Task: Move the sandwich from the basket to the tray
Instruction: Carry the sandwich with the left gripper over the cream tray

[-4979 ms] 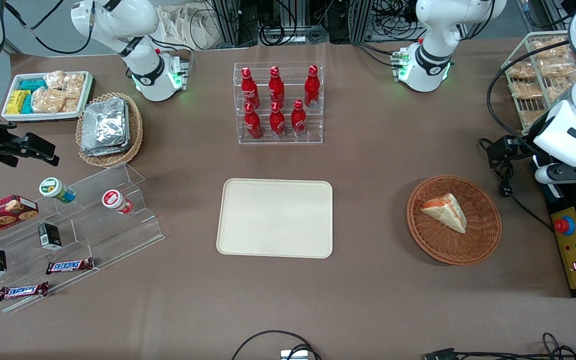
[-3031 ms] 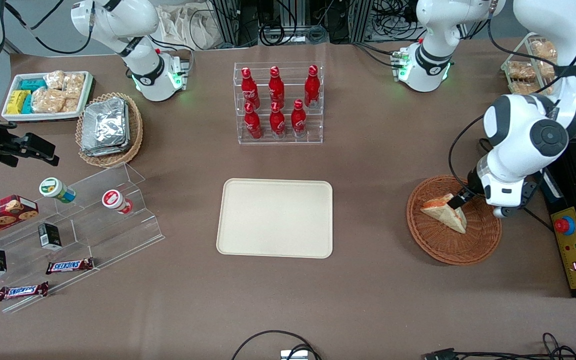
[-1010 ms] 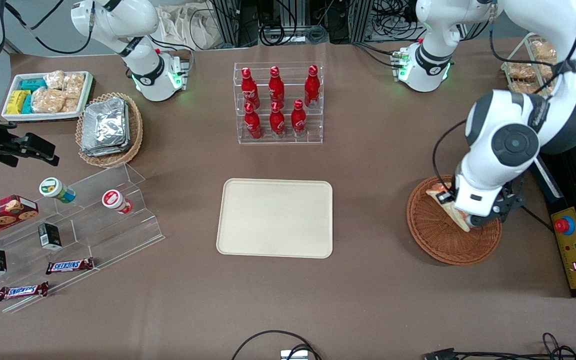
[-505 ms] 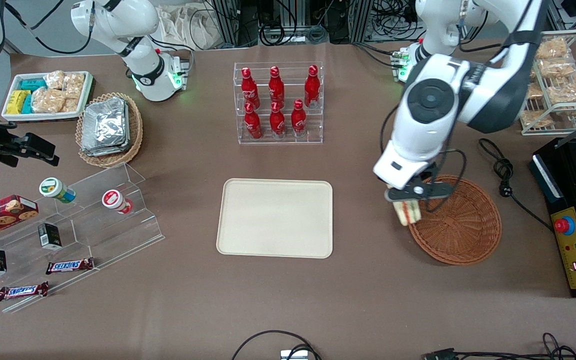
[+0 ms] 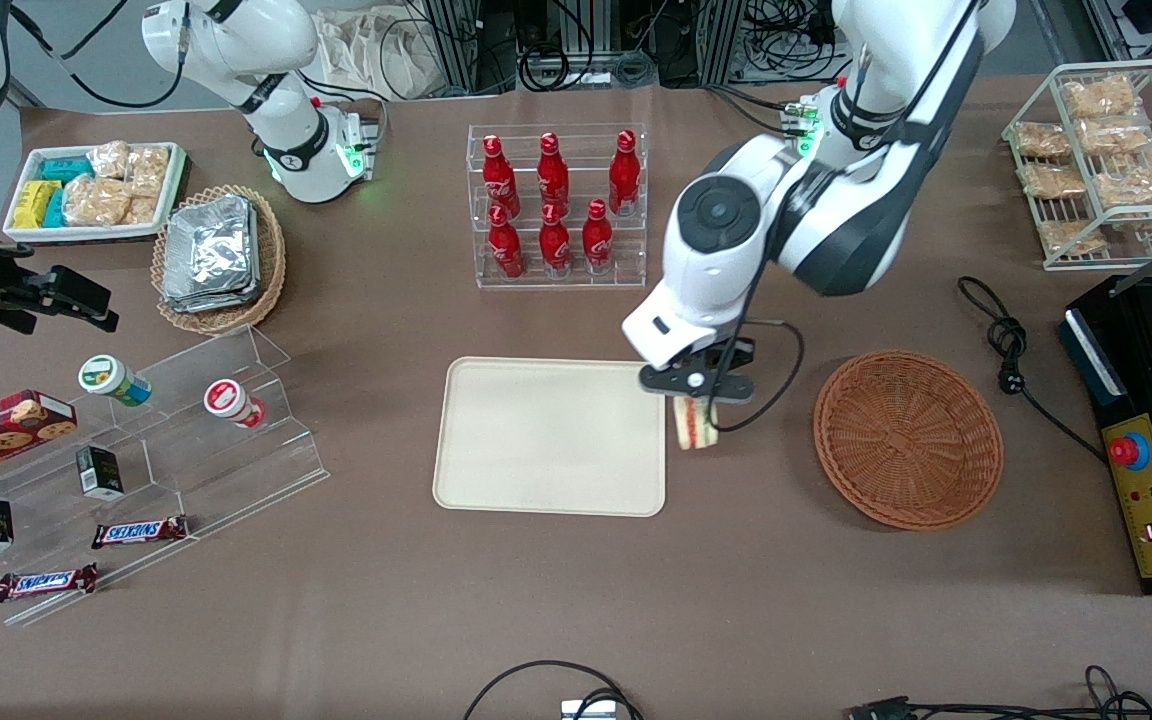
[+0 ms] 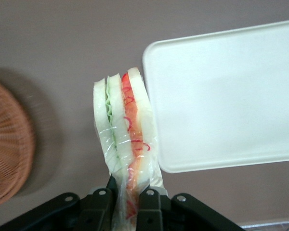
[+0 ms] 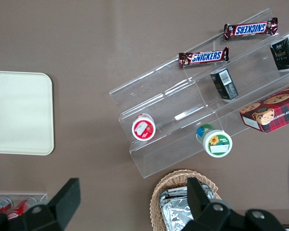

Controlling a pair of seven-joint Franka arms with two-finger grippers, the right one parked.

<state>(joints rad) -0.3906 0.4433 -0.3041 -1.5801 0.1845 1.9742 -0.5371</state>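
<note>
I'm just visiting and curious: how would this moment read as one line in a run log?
phase: carry | gripper: shut on sandwich, beside tray edge | basket: empty | tray: bare | release: not yet

1. A brown table (image 5: pixel 356 620) carries everything.
2. On it rest the tray (image 5: pixel 536 440), the basket (image 5: pixel 926 470), a bottle rack (image 5: pixel 558 275) and a clear stepped stand (image 5: pixel 236 470).
3. The gripper (image 5: pixel 696 400) hangs above the table beside the tray.

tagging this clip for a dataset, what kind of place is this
Probably a robotics lab staged as a snack shop: red bottles in a clear rack, Snickers bars on acrylic steps. The gripper, shut on the sandwich, hangs beside the tray.
</note>
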